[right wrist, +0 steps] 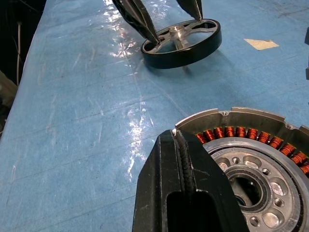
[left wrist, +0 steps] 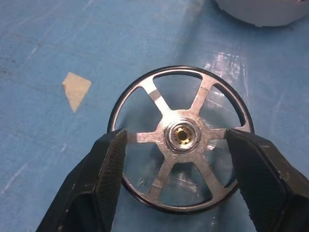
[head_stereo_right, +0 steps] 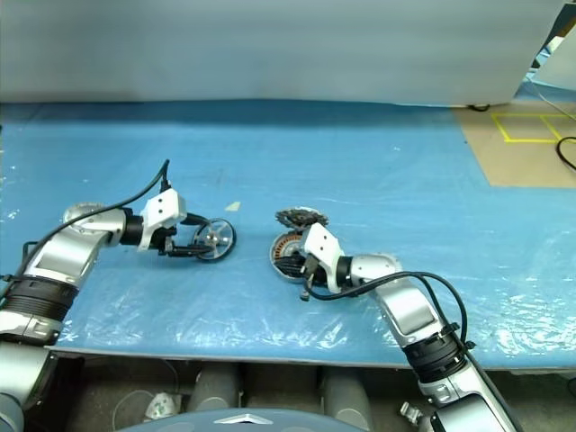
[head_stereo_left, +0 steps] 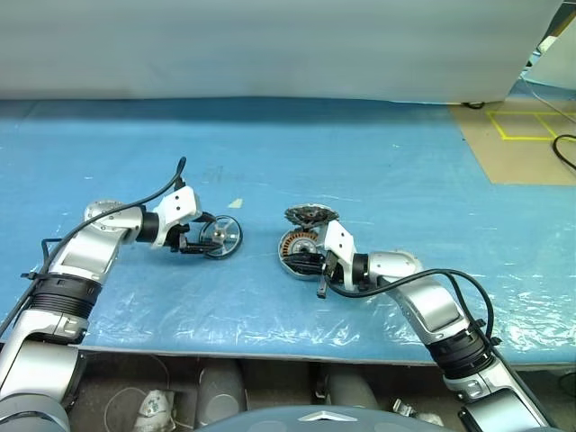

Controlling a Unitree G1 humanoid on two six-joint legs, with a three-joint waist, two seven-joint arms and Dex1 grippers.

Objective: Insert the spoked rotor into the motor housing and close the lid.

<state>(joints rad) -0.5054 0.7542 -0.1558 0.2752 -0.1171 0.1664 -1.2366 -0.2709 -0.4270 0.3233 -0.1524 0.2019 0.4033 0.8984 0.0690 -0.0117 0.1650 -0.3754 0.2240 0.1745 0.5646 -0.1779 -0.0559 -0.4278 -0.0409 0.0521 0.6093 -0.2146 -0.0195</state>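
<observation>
Desk [head_stereo_left: 378, 153] covered in blue sheeting with clear plastic film over the near part. Motor housing [head_stereo_left: 297, 246] lies flat near desk centre, copper-brown windings visible in a ring around a silver-grey hub. Lid [head_stereo_left: 310, 215] sits just behind the housing, touching or nearly touching its rim; cannot tell which. Spoked rotor [left wrist: 182, 137] tilted up, off to the left, well apart from the housing; 6 spokes, brass-coloured bore at the hub, dark outer band.

Left claw [left wrist: 176, 145]: wide, 1 finger on each side of the rotor's hub, tips inside its rim; grip not confirmed. Right claw [right wrist: 179, 159]: fully closed, the housing's near rim between the fingers. Small pale tape scrap [left wrist: 76, 89] just beside the rotor.
</observation>
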